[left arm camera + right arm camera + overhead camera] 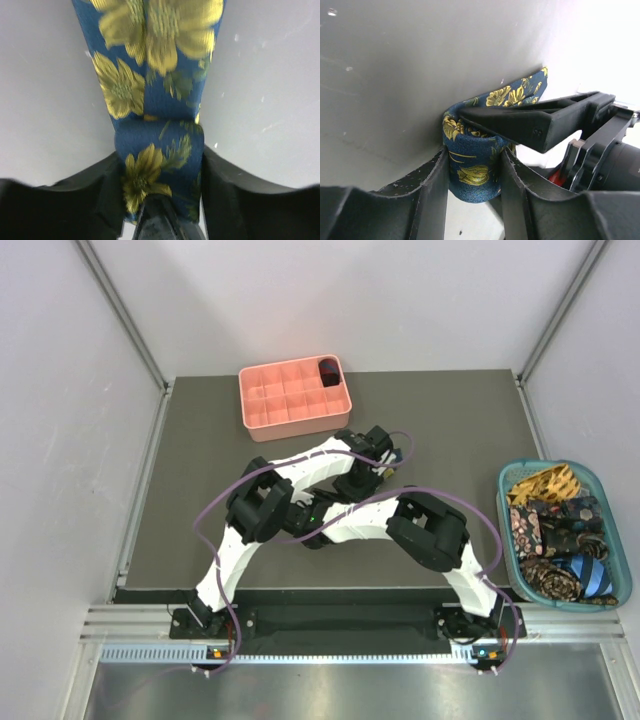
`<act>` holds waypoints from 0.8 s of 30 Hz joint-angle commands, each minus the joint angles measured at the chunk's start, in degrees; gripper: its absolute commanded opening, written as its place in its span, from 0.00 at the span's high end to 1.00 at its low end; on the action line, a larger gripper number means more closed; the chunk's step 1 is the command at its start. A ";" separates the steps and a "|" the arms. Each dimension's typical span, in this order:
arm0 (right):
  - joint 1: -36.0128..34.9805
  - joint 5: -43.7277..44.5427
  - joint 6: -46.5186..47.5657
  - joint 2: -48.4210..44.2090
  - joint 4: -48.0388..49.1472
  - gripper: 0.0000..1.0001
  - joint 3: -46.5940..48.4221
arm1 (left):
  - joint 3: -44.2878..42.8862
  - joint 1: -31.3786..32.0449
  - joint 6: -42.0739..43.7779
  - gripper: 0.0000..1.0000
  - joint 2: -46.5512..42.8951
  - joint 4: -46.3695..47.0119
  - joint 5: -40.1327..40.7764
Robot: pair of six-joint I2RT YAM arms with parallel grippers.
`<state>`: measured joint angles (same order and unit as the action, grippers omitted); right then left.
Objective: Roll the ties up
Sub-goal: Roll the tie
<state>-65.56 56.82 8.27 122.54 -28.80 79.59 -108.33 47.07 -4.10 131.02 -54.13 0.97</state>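
The navy floral tie (159,145) lies on the middle of the tabletop (45,100). Its started coil sits between the opening fingers of the left hand and is nipped, crosswise, between the closed fingers of the right hand (473,182), with the free strip running away flat. I judge it best to keep that strip straight and turn the coil squarely, loosening one hand at a time, since silky cloth likely springs open.

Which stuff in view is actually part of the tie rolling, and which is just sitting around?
Job:
- navy floral tie, gripped by right gripper, left gripper opening around it
- loose ties
- dark rolled tie

Just around:
- teal basket, holding the loose ties
- pink grid tray, rolled tie in its far right corner compartment
- dark table mat
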 commanded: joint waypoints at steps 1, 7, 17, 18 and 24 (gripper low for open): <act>4.30 -4.08 -2.91 2.09 -4.08 0.68 -2.25 | -0.20 1.10 0.14 0.38 -0.15 -8.90 0.94; 4.04 -5.49 -3.26 0.68 -3.46 0.69 -1.72 | -4.87 0.04 -1.88 0.18 -6.38 -3.72 1.49; 4.21 -7.59 -3.00 -3.01 -0.83 0.71 -2.86 | 7.86 -7.25 -10.57 0.02 -25.45 15.35 -2.71; 4.30 -8.47 -3.00 -3.53 -0.56 0.71 -3.21 | 10.92 -8.99 -12.06 0.02 -28.34 18.15 -3.60; 6.14 -14.70 -4.05 -8.80 2.86 0.72 -5.67 | 22.79 -16.20 -17.77 0.02 -38.97 25.12 -5.10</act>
<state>-62.17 49.74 7.20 116.90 -26.98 76.16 -90.80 33.19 -17.06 96.20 -35.22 -2.00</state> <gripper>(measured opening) 0.387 0.982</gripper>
